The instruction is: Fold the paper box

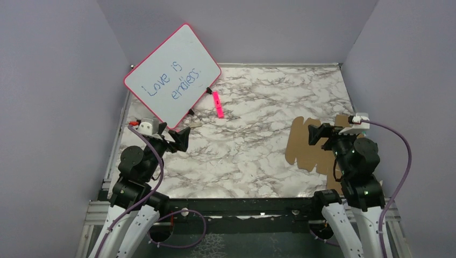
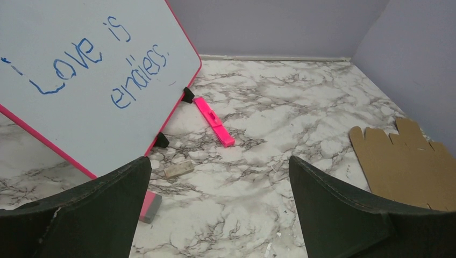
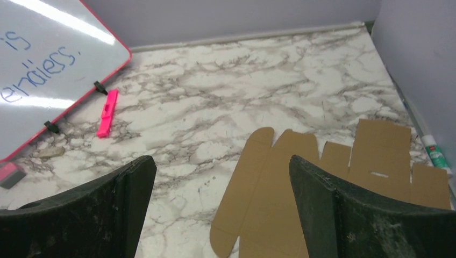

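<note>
Top external view puts the box [image 1: 299, 144] on the right side of the table [image 1: 253, 156], lying flat as an unfolded sheet, none of its flaps raised. It lies directly under and just ahead of my right gripper [image 1: 316, 134]. My right arm covers part of it, with more cardboard showing to the left of the arm toward the middle of the table.

From the right wrist, the box [image 3: 279, 183] fills the lower right of the view. Its notched flaps point toward the far wall and its rounded left edge sits below the gap of the right gripper [image 3: 219, 161]. The visible stretch runs across me, left to right. The near edge is cut off, so I cannot fix the long axis for certain.

My right fingers are spread wide and hold nothing, hovering above the sheet and aimed forward, nearly level.

My left gripper [image 1: 180, 141] is well apart from the box, close to the whiteboard [image 1: 172, 75]. From its wrist the box [image 2: 403, 161] lies off to the right. Those fingers are spread too, and empty. I judge the right arm the nearer for a first fold.
</note>
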`<state>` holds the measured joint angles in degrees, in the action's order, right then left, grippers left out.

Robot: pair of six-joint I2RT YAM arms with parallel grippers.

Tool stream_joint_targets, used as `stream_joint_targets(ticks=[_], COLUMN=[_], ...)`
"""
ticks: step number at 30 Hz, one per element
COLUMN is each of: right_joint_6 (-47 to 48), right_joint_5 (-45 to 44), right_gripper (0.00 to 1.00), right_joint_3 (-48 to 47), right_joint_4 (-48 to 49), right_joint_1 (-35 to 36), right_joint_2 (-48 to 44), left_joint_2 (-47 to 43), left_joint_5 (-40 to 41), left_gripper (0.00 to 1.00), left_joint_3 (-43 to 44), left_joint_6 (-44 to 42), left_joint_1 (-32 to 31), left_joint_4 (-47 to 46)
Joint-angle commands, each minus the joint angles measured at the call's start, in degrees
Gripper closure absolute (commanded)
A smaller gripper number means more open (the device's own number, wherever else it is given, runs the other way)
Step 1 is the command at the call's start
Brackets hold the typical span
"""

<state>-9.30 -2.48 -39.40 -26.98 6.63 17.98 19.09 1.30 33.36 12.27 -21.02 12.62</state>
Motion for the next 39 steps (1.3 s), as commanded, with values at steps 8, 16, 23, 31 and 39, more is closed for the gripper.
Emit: stream_joint_targets(ticks=[8,16,23,31,39], right_joint_6=[-12.3,-17.2,-17.7,-16.9,-15.8], right_joint_5=[4.1,0.8,4.1,6.6,17.3], right_gripper=[0.0,0.0,0.0,0.0,0.0], right_joint_3=[-6.0,-3.9,-4.6,-6.4,-4.8], right_joint_4=[2.9,14.5,18.2,19.4,22.2], right_joint_1=[-0.3,-0.2,-0.3,-0.2,1.2], right_joint_2=[27.3,49.3,62.1,72.3,75.2], left_joint_2=[-2.1,-2.2,-2.1,-2.0,-1.5], left_joint_5=[-1.7,-1.7,-1.7,-1.7,-0.4], left_gripper=[0.01,0.01,0.01,0.01,0.01], left_joint_3=[-0.1,-0.3,-0.4,-0.5,-0.5], left_joint_6=[-2.4,-2.8,-2.9,-3.0,-3.0], left_joint_1=[-1.3,-2.1,-2.6,-2.8,-2.8], left_joint_4=[1.8,1.9,1.7,1.7,1.6])
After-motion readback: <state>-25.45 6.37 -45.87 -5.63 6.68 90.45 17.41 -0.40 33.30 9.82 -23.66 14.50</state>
